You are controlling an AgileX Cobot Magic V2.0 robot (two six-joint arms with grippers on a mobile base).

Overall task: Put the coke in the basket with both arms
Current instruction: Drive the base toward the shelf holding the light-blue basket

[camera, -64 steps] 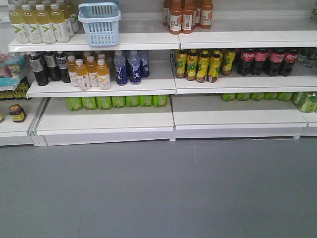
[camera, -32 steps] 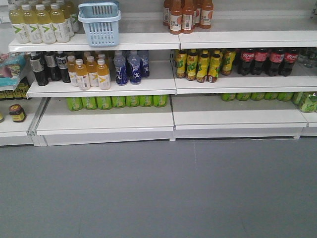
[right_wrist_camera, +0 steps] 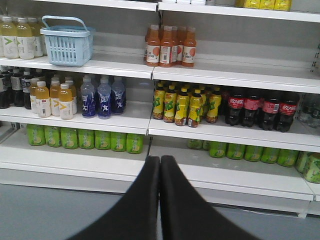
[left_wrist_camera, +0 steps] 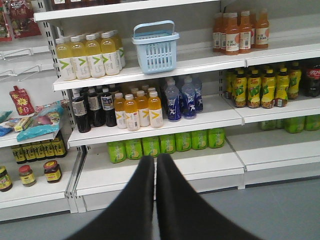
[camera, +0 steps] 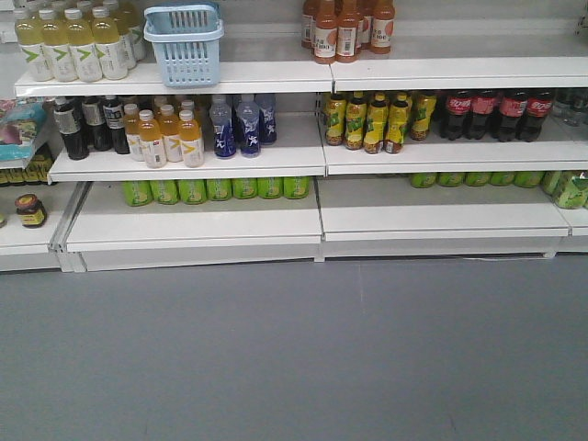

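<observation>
The coke is on the middle shelf at the right. The pale blue basket [camera: 186, 44] stands upright on the top shelf at the left, its handle raised; it also shows in the left wrist view as the basket [left_wrist_camera: 156, 49] and in the right wrist view as the basket [right_wrist_camera: 66, 44]. My left gripper [left_wrist_camera: 155, 159] is shut and empty, held low in front of the bottom shelf, far below the basket. My right gripper [right_wrist_camera: 160, 160] is likewise shut and empty, before the bottom shelf's front edge. Neither gripper shows in the front view.
Dark cola bottles with red label bands [camera: 499, 113] stand on the middle shelf at the right. Yellow-green bottles [camera: 377, 119], blue bottles [camera: 241, 122], orange juice bottles [camera: 165, 136] and green cans [camera: 219, 188] fill the shelves. Grey floor [camera: 294, 358] lies in front.
The shelves have slid very slightly to the left in the front view; nothing on them has moved.
</observation>
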